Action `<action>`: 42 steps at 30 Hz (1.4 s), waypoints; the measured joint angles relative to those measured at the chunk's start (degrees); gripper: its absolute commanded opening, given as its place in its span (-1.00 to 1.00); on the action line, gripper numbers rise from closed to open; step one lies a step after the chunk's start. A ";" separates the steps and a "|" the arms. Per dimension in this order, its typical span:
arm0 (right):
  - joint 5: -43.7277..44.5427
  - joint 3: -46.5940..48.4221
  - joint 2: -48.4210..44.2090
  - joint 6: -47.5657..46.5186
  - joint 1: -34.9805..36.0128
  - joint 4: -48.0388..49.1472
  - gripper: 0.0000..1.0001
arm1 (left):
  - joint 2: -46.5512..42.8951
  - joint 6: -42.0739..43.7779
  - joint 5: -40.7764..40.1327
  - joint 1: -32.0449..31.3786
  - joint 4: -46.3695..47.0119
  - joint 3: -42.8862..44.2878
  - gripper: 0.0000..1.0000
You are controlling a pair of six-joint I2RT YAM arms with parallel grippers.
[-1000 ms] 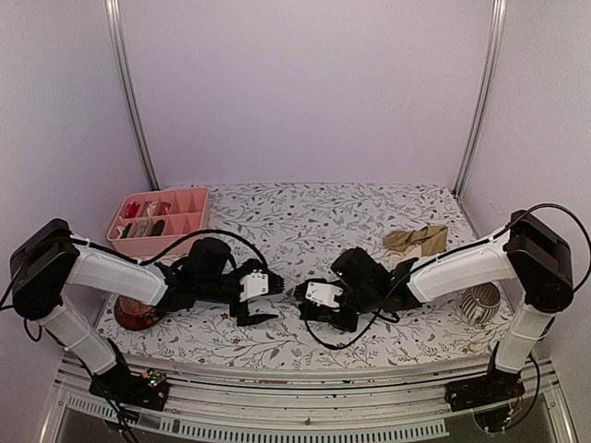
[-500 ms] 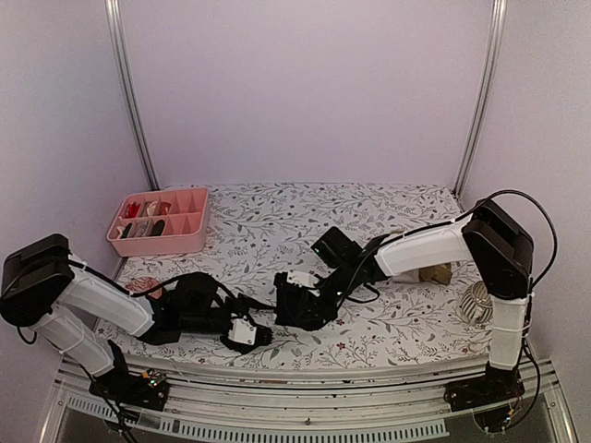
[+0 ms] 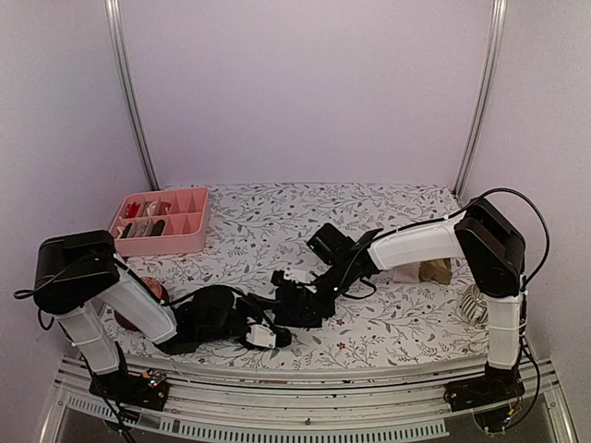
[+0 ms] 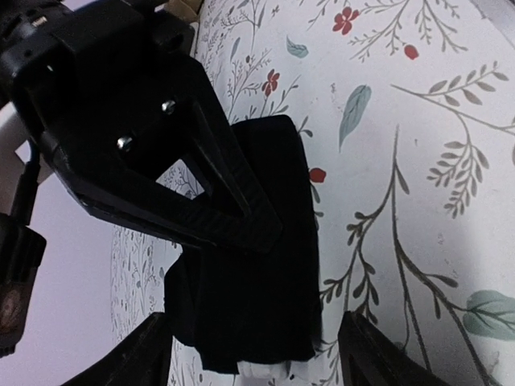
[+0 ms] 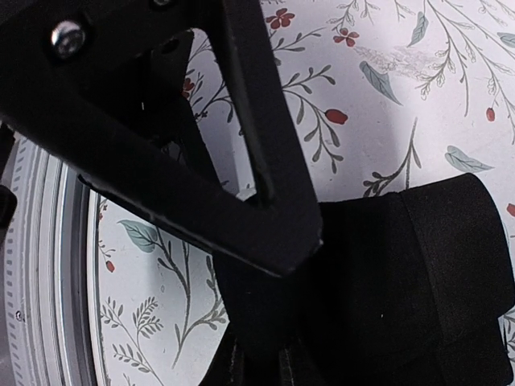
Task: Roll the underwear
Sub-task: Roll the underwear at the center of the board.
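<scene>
Black pair (image 4: 273, 289), folded: we find it in front of the pink tray (image 3: 157, 243) and off to its right, the tan pair (image 3: 432, 271) farther right of that tray. Right claw (image 5: 257, 354) pinched tight on the black cloth; left claw (image 4: 257, 358) wide apart, straddling it. We would close the left low, catching every layer, so the roll comes tight.

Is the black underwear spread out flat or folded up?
Folded up. The black underwear lies as a narrow, thick bundle with layered edges in the wrist views, not spread flat on the flowered table.
</scene>
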 measured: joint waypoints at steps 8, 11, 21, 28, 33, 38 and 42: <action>-0.04 0.00 0.00 0.00 -0.02 0.00 -0.92 | 5.86 2.49 -5.99 -1.14 6.03 1.97 0.16; -0.04 0.00 0.00 -0.02 -0.02 0.00 -0.92 | 6.49 3.19 -6.78 -1.46 6.40 2.01 0.00; -0.04 0.00 0.00 -0.02 -0.02 -0.02 -0.85 | 7.39 3.50 -7.21 -1.73 3.23 3.37 -1.00; 0.74 -0.94 -0.87 0.39 -0.15 0.28 -0.27 | 7.37 2.67 -7.19 -1.77 -1.42 5.92 -1.00; 4.57 -7.61 -7.54 1.49 -0.02 2.05 0.11 | 7.19 1.29 -5.33 -1.31 -7.67 9.73 -1.00; 9.73 -15.23 -18.25 2.71 -0.02 4.26 0.29 | 5.33 -0.81 -2.71 -0.24 -16.04 12.74 -1.00; 14.32 -19.04 -27.12 3.80 -0.02 7.15 0.36 | 4.46 -3.13 0.24 0.76 -24.76 16.79 -1.00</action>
